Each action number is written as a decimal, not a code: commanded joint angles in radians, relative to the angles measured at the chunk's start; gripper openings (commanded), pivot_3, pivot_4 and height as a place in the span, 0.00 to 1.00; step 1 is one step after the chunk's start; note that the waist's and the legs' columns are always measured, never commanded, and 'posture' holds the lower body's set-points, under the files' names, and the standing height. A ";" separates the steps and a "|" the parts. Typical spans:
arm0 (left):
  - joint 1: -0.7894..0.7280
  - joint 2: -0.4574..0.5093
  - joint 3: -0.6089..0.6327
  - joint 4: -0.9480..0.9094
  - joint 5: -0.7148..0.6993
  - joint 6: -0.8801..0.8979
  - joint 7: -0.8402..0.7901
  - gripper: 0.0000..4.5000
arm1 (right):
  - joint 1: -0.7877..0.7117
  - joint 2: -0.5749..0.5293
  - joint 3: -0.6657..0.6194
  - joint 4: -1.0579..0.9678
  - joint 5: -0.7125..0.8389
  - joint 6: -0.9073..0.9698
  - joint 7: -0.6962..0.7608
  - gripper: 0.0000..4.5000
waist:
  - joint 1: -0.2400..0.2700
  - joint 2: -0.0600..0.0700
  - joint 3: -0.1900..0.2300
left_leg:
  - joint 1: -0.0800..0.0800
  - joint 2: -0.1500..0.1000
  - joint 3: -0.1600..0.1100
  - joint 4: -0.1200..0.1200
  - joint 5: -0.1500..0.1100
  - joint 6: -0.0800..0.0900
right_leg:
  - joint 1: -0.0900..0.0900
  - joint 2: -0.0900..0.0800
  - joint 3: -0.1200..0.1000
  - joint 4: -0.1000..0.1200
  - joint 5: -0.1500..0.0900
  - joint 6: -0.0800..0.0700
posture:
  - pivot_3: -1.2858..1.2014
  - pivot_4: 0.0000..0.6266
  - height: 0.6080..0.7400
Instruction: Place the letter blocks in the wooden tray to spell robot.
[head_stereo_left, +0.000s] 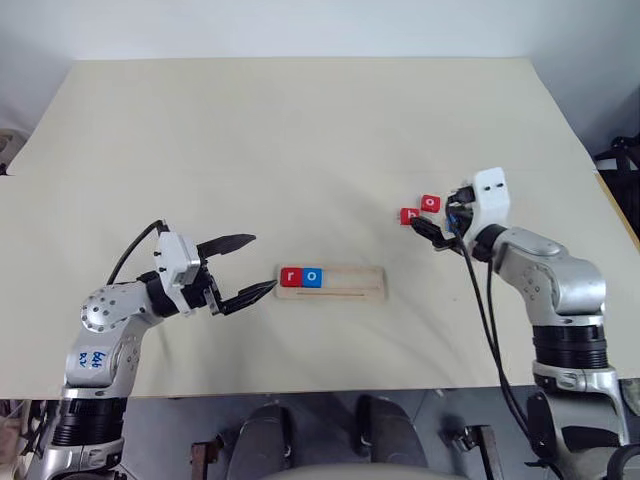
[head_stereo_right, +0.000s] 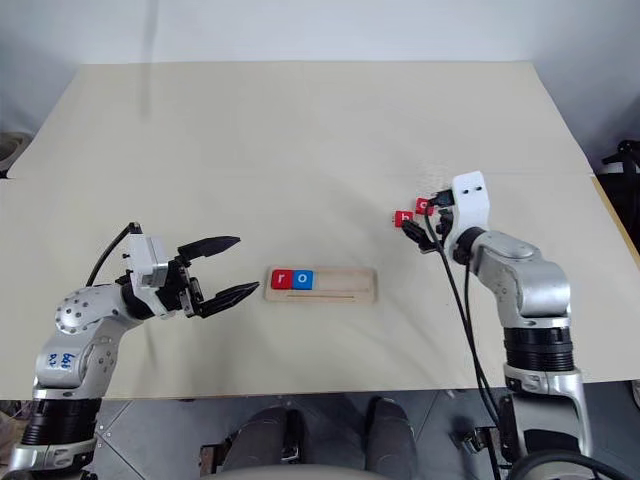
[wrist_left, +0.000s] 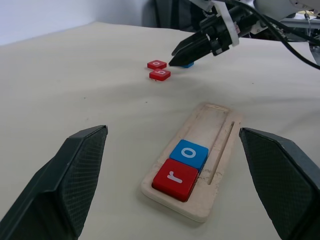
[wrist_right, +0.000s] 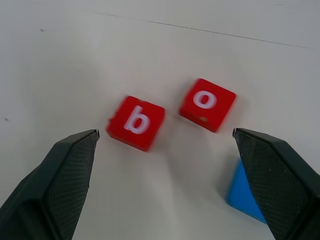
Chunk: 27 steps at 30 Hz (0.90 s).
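The wooden tray (head_stereo_left: 356, 281) lies in the middle of the table near its front. A red r block (head_stereo_left: 291, 277) and a blue o block (head_stereo_left: 312, 277) sit side by side at the tray's left end. To the right and farther back, a red b block (wrist_right: 136, 122) and a red o block (wrist_right: 207, 103) lie loose on the table. Beside them a blue block (wrist_right: 244, 196) is partly hidden behind a finger. My right gripper (head_stereo_left: 433, 228) hovers open just over these loose blocks and holds nothing. My left gripper (head_stereo_left: 259, 262) stands open and empty just left of the tray.
The beige table (head_stereo_left: 300, 130) stretches far back with free room. Black cables (head_stereo_left: 482, 310) hang from my right arm down over the table's front edge. Dark equipment (head_stereo_left: 624, 160) stands off the table's right side.
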 joint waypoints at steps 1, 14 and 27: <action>0.012 -0.005 0.009 -0.053 -0.016 -0.008 0.019 1.00 | -0.023 0.052 0.020 -0.035 -0.031 0.029 -0.070 1.00 | -0.001 0.000 0.000 | 0.000 0.000 0.000 0.000 0.000 0.000 | 0.000 0.000 0.000 0.000 0.000 0.000 | 0.52 0.24 1.00; 0.046 0.009 0.025 -0.104 -0.030 0.004 0.046 1.00 | -0.065 0.191 0.010 0.063 -0.127 -0.021 -0.235 1.00 | -0.015 0.000 0.000 | -0.001 0.000 0.000 0.000 0.000 0.000 | -0.001 0.000 0.000 0.000 0.000 0.000 | 0.52 0.24 1.00; 0.016 0.008 -0.004 -0.080 -0.041 0.004 0.006 1.00 | -0.048 0.189 -0.021 0.002 -0.135 0.016 -0.238 0.32 | -0.021 0.000 0.000 | -0.001 0.000 0.000 -0.001 0.000 0.000 | -0.001 0.000 0.000 0.000 0.000 0.000 | 0.52 0.24 1.00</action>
